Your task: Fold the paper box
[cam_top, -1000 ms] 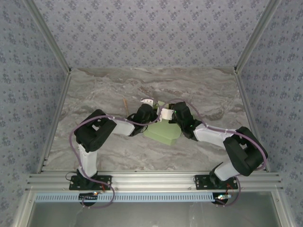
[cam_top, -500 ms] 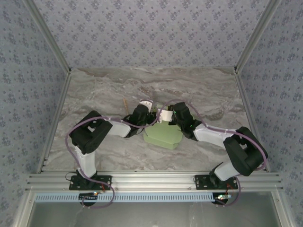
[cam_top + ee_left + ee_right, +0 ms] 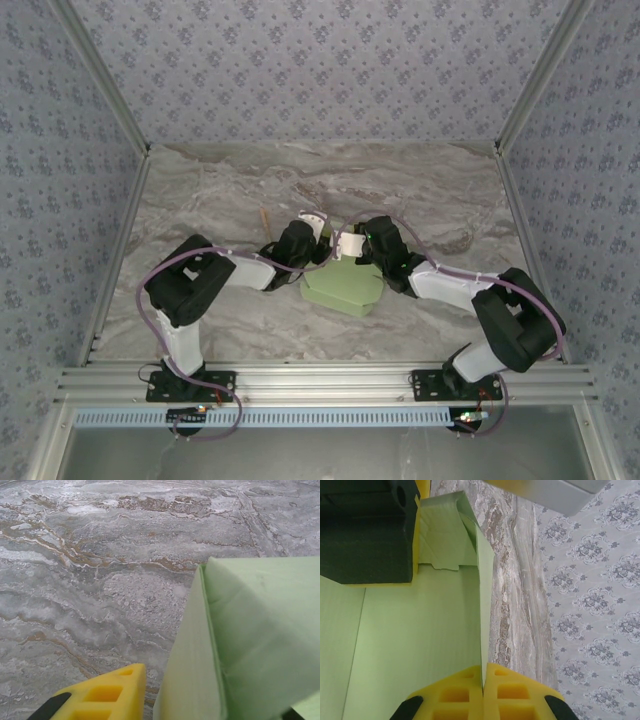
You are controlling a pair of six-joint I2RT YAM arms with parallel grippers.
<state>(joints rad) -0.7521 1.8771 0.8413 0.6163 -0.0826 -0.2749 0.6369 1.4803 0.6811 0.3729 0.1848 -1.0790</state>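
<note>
Between floral-papered walls (image 3: 320, 70), a grey marbled table (image 3: 430, 200) bears the paper box (image 3: 342, 288).

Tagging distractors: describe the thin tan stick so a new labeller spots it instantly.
On the grey marbled table, look just beyond the left arm, left of the pale green card box. The thin tan stick lies there, the only narrow, wood-coloured thing; the box is broad and green.

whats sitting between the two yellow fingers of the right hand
A thin upright wall of the paper box, seen edge-on, is pinched between the right hand's fingers. The right wrist view shows it.
</note>
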